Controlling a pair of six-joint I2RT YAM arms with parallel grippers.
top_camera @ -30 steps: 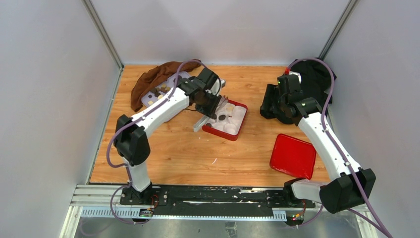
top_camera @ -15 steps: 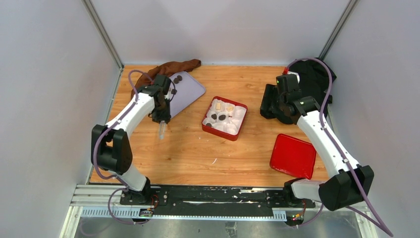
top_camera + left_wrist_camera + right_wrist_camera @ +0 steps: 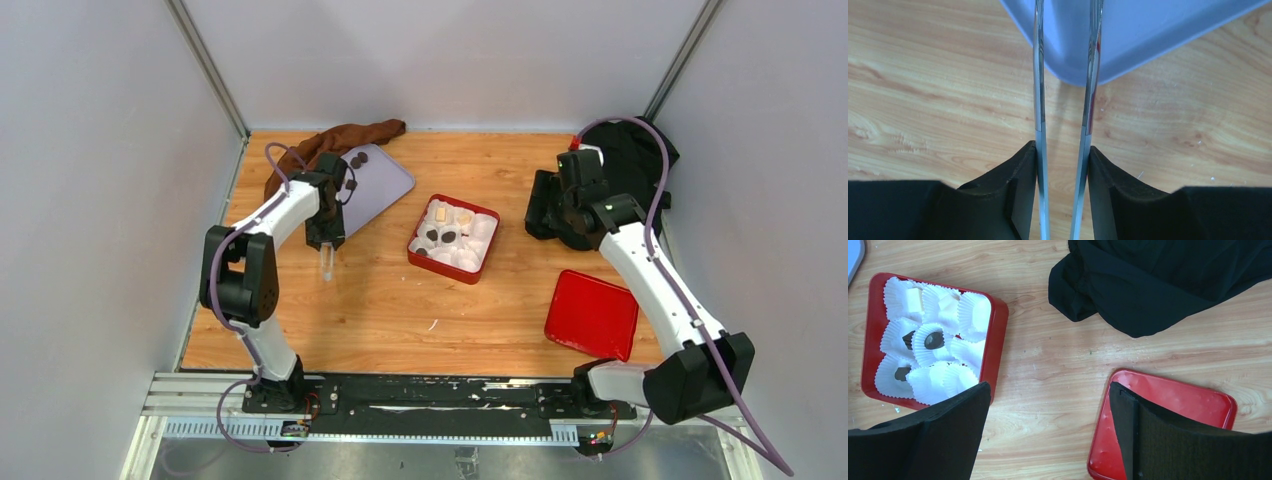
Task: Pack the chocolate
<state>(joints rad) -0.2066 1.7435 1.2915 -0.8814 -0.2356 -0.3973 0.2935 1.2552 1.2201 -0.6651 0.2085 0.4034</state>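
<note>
Three dark chocolate pieces (image 3: 357, 158) lie on the lavender tray (image 3: 385, 185) at the back left. The red box (image 3: 488, 245) holds white paper cups; some contain dark chocolate (image 3: 441, 236) (image 3: 934, 340) and cream pieces (image 3: 441, 212) (image 3: 913, 299). My left gripper (image 3: 325, 232) (image 3: 1062, 145) is shut on metal tongs (image 3: 326, 262) (image 3: 1038, 75) at the tray's near corner (image 3: 1073, 80). The tongs' blades stand slightly apart and empty. My right gripper (image 3: 548, 212) (image 3: 1048, 387) is open and empty, hovering between the box and the red lid (image 3: 1168, 410).
The red lid (image 3: 592, 314) lies at the right front. A black cloth (image 3: 640, 150) (image 3: 1168, 280) is bunched at the back right. A brown cloth (image 3: 330, 140) lies behind the tray. Grey walls enclose three sides.
My left arm swung left from over the red box to the tray's near corner, carrying the tongs, and has since folded in slightly. The right arm barely moved.
</note>
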